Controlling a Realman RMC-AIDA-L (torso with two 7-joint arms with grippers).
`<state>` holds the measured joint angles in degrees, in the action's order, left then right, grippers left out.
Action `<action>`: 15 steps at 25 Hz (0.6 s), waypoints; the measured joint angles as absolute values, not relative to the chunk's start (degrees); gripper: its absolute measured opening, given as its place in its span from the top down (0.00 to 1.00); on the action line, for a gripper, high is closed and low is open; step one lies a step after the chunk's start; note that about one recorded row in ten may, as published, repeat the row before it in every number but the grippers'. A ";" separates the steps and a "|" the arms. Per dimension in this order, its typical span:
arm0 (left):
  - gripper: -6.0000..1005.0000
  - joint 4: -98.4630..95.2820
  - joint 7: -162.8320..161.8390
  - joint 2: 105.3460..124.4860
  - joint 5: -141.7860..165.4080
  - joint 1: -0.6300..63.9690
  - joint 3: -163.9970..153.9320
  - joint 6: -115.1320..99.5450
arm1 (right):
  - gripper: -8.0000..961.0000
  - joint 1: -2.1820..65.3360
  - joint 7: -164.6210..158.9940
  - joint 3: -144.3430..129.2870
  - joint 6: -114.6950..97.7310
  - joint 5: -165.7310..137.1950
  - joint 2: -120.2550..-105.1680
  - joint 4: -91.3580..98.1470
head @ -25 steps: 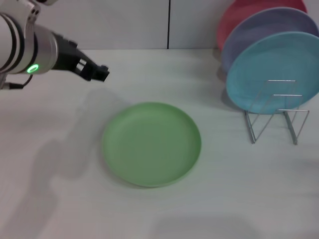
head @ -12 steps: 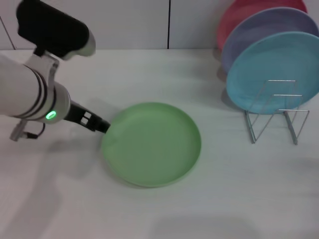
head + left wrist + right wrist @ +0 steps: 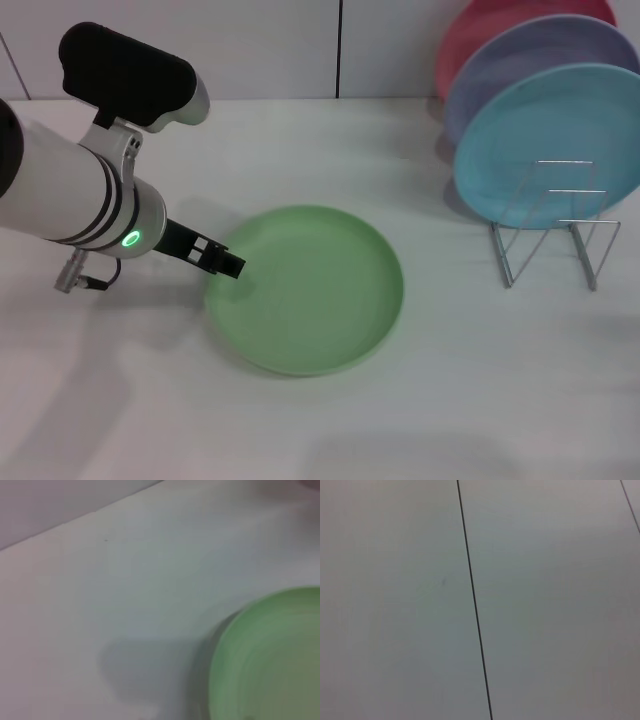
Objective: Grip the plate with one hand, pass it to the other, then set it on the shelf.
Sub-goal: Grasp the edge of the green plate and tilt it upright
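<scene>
Green and flat on the white table (image 3: 480, 400), the plate (image 3: 305, 290) lay left of the wire rack (image 3: 555, 235) as the left gripper (image 3: 232, 266) reached its left rim; its grip could not be made out.

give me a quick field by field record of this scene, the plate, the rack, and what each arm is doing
green plate: flat on the white table
left end effector: at the green plate's left rim, no firm grip visible
right end effector: out of view
wire rack: far right, front slots free
racked plates: blue plate, lavender plate, pink plate, upright
</scene>
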<state>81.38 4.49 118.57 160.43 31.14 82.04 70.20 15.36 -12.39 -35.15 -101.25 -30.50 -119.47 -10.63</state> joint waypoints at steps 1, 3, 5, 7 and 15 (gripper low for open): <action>0.26 80.74 4.47 118.55 160.05 31.32 82.21 69.70 | 0.27 15.33 -12.39 -35.15 -101.22 -30.50 -119.49 -10.63; 0.27 79.64 4.46 118.48 159.61 31.53 82.44 68.48 | 0.27 15.27 -12.39 -35.15 -101.19 -30.50 -119.49 -10.63; 0.27 79.16 4.47 118.48 159.56 31.54 82.46 67.72 | 0.27 15.19 -12.39 -35.15 -101.18 -30.50 -119.51 -10.63; 0.27 78.28 4.54 118.52 159.55 31.68 82.43 67.32 | 0.27 15.15 -12.39 -35.15 -101.16 -30.51 -119.52 -10.63; 0.29 74.72 4.58 118.60 158.93 32.60 82.42 66.49 | 0.27 15.26 -12.39 -35.15 -100.12 -30.50 -119.48 -10.62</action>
<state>74.72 4.58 118.60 158.93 32.60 82.42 66.49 15.26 -12.39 -35.15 -100.12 -30.50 -119.48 -10.62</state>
